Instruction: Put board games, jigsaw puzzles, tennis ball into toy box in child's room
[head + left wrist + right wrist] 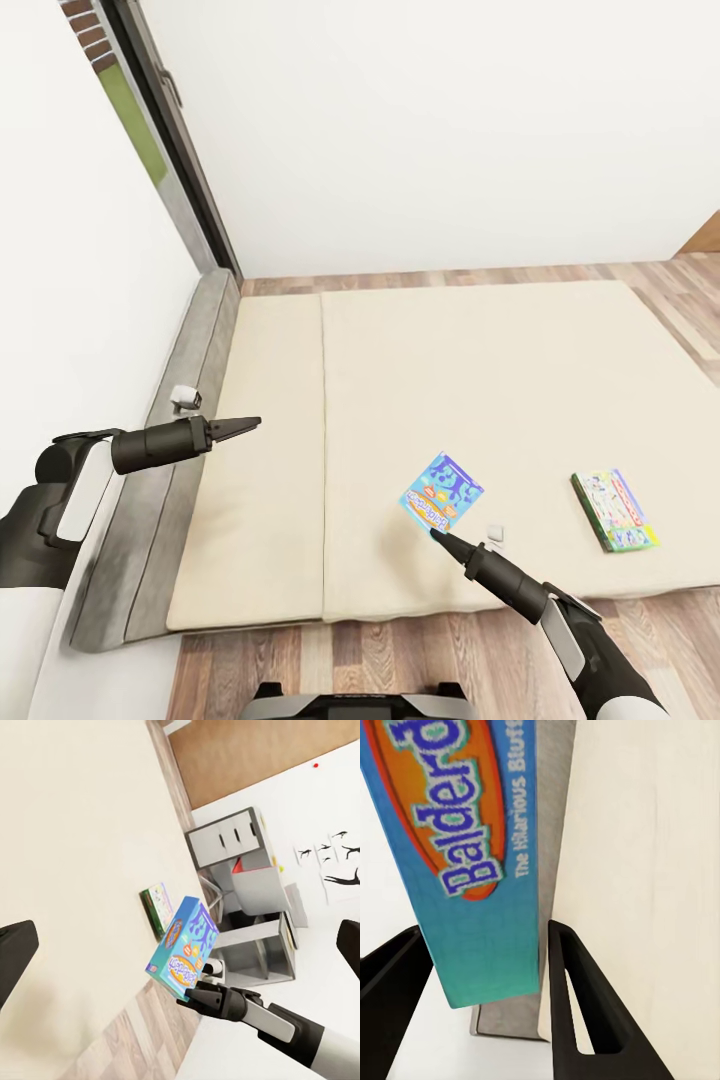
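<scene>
My right gripper (437,533) (486,928) is shut on the lower edge of the small blue board game (442,492) (184,945) (472,870). It holds the box tilted up a little above the beige bed (450,380), near the front edge. A green-edged board game (614,510) (156,909) lies flat on the mattress to the right of it. Over the left strip of the mattress hangs my left gripper (250,422). Its fingers (15,960) stand wide apart with nothing between them.
The grey headboard (150,500) runs along the left wall, with a window (140,110) beyond it. Wood floor (400,650) borders the bed in front and at the right. The left wrist view shows the table (225,836) with white-grey panels against the far wall.
</scene>
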Controlling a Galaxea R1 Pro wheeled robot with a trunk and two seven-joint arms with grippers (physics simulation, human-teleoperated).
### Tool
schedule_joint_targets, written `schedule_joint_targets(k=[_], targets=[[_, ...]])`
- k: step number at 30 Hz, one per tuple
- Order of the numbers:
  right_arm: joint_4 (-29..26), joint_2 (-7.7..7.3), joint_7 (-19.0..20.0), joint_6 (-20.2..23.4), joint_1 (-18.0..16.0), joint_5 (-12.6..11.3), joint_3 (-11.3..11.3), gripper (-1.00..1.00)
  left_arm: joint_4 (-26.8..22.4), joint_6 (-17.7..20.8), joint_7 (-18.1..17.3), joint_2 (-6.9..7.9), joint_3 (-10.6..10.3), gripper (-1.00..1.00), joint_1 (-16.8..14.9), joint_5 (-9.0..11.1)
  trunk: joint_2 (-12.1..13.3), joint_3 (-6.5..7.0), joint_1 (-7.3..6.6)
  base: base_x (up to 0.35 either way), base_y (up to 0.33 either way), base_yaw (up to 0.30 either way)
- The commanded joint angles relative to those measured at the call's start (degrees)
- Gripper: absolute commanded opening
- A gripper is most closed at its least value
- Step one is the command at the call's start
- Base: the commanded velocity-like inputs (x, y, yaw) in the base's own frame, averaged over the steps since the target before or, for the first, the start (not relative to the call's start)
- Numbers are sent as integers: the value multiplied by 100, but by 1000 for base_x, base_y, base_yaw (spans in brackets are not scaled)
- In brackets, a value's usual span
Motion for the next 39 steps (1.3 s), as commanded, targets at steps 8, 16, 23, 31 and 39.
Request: schedule_joint_targets(k=[8, 16, 23, 31, 39], targets=[[1, 1, 24, 57, -3, -24, -1, -100, 0, 23, -20, -1, 2, 100, -4, -7, -9, 68, 3, 0, 0, 0], [2, -1, 24, 58, -3, -25, -5, -100, 0, 23, -20, -7, -1, 100, -4, -12, -9, 142, 3, 0, 0, 0], [1, 0, 24, 52, -3, -22, -5, -100, 0, 15, -20, -6, -2, 100, -4, -9, -9, 208, 3, 0, 0, 0], [1, -6, 17, -61, -3, -28, -5, -100, 0, 14, -20, 0, 6, 100, -4, -3, -9, 282, 3, 0, 0, 0], [1, -6, 16, -88, -3, -28, 2, -100, 0, 14, -20, 1, 4, 100, -4, -4, -9, 357, 3, 0, 0, 0]])
